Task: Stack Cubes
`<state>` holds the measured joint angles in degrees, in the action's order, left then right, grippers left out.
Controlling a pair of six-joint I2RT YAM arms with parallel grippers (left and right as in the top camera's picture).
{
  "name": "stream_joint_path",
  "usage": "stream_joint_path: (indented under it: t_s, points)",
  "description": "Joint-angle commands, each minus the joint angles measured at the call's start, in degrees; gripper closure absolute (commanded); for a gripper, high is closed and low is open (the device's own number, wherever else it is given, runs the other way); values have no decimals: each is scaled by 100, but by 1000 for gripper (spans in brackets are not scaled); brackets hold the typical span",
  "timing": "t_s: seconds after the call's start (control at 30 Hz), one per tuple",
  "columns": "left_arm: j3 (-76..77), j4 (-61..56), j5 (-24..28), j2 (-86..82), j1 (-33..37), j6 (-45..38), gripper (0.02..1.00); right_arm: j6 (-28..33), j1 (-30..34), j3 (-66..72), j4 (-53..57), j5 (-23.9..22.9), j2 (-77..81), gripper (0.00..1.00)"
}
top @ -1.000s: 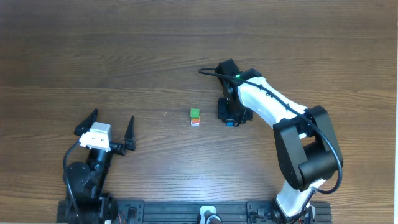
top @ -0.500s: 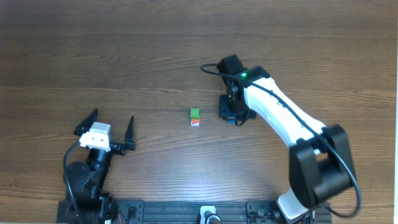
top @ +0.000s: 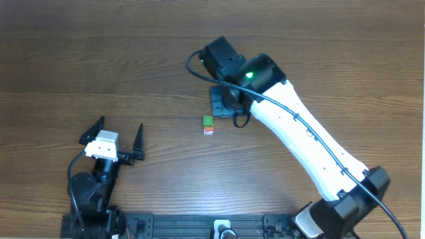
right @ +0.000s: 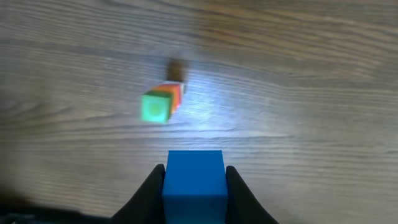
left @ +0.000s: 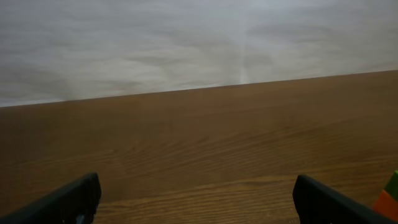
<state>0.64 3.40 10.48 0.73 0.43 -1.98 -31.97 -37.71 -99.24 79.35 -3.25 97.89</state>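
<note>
A small stack stands near the table's middle: a green cube [top: 208, 121] on an orange one [top: 208, 130], with a white layer underneath. In the right wrist view the green cube [right: 155, 107] and the orange cube [right: 171, 95] lie ahead on the wood. My right gripper [right: 194, 177] is shut on a blue cube [right: 194, 176], lifted above the table. In the top view the right gripper [top: 228, 105] hangs just right of and beyond the stack. My left gripper [top: 114, 135] rests open near the left base, fingers spread, nothing between them.
The wooden table [top: 99, 60] is bare around the stack. The right arm's white link [top: 305, 139] stretches diagonally from the bottom right toward the centre. A corner of the stack [left: 390, 194] shows at the edge of the left wrist view.
The right arm has lifted and swung left with the blue cube, stretching out from its folded pose toward the stack. The left arm has stayed still.
</note>
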Motion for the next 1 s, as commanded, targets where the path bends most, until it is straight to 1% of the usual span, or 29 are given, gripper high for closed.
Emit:
stream_joint_path:
  t_s: [0.03, 0.13, 0.27, 0.4, 1.0]
  points:
    - [-33, 7, -28, -35, -22, -79, 18, -343, -144, -507, 195, -146, 614, 858]
    - [-33, 7, -31, -35, -22, -79, 18, -485, -238, -772, 337, -81, 922, 858]
    - [-33, 4, -31, -35, -22, -79, 20, -704, -330, -800, 341, -55, 1130, 869]
    - [-33, 7, -28, -35, -22, -79, 18, -787, -389, -800, 343, -7, 1272, 864]
    - [-33, 4, -31, -35, -22, -79, 20, -828, -461, -787, 203, 173, 1788, 875]
